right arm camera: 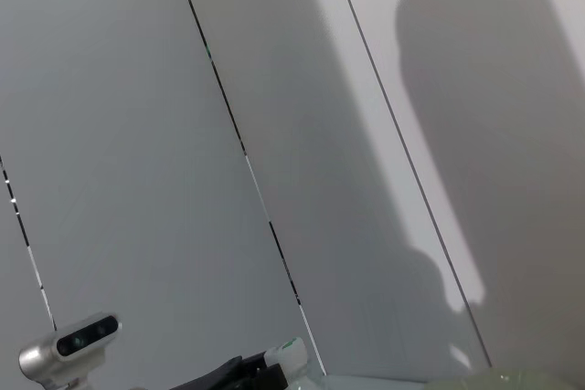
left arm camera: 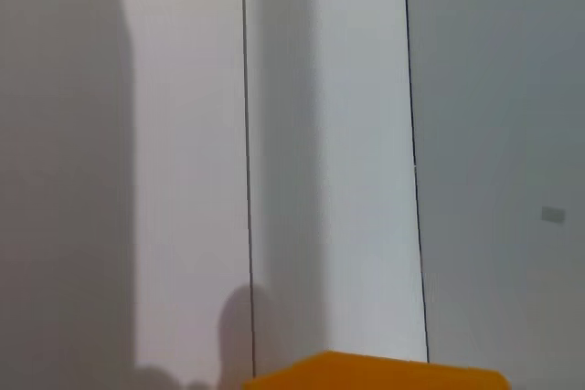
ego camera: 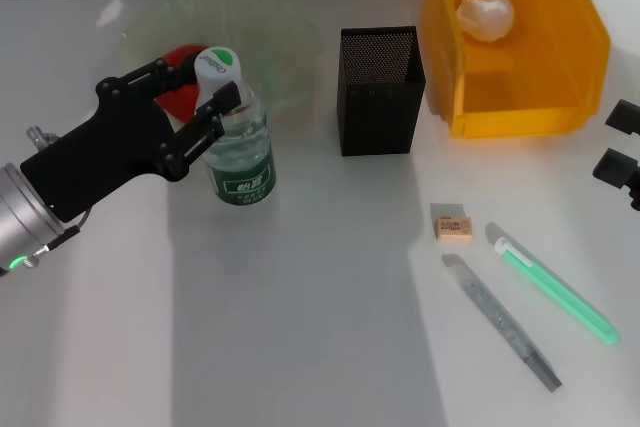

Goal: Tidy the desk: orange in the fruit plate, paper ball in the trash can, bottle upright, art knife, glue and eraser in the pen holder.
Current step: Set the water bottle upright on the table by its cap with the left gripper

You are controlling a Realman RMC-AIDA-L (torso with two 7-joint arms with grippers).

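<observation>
Standing upright, the bottle [ego camera: 238, 137] sits clasped at the neck in the left gripper [ego camera: 200, 107]; orange [ego camera: 182, 72] in fruit plate [ego camera: 270, 37], paper ball [ego camera: 485, 17] binned. Eraser [ego camera: 452, 224], glue [ego camera: 550, 282], art knife [ego camera: 500, 319] remain outside the pen holder [ego camera: 380, 92]. Right gripper [ego camera: 622, 152] idle, open.

Bright, even light on the white tabletop [ego camera: 300, 347]; broad soft shadow bands across it, glare spots at far-left edge. Wrist views dimmer (big soft shadows on wall panels), slightly soft focus.
</observation>
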